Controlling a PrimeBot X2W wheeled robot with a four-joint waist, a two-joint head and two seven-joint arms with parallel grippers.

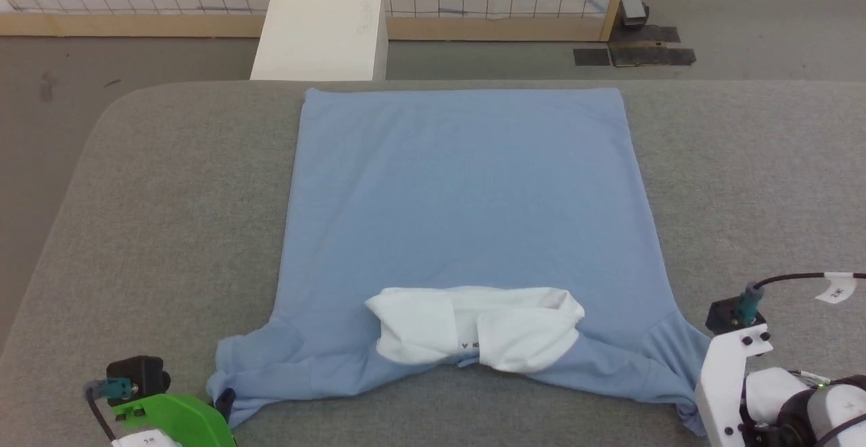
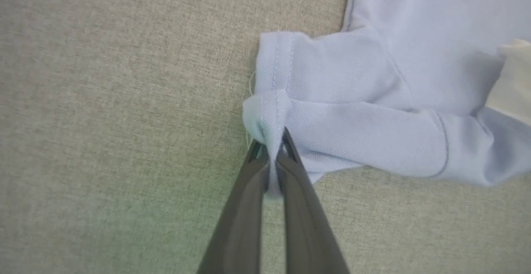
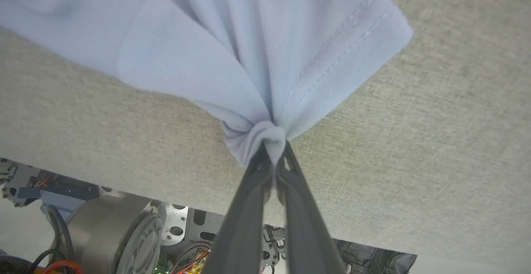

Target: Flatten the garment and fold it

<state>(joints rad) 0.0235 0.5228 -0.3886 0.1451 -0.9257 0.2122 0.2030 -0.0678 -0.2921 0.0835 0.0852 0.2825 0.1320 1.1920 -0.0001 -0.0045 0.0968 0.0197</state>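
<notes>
The garment (image 1: 467,190) lies spread flat on the table (image 1: 162,203), its white collar (image 1: 473,325) at 6 o'clock, probably so the sleeves can be drawn outward. The left end effector (image 2: 271,151) is clamped narrow on the 7 o'clock sleeve (image 2: 332,100). The right end effector (image 3: 274,151) pinches the 5 o'clock sleeve (image 3: 257,58).

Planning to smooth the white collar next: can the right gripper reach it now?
Probably not yet: the right gripper is shut on the garment, at a sleeve; nothing blocks the way to the white collar.

Bright even light; soft shadows; wrist views fairly sharp.
</notes>
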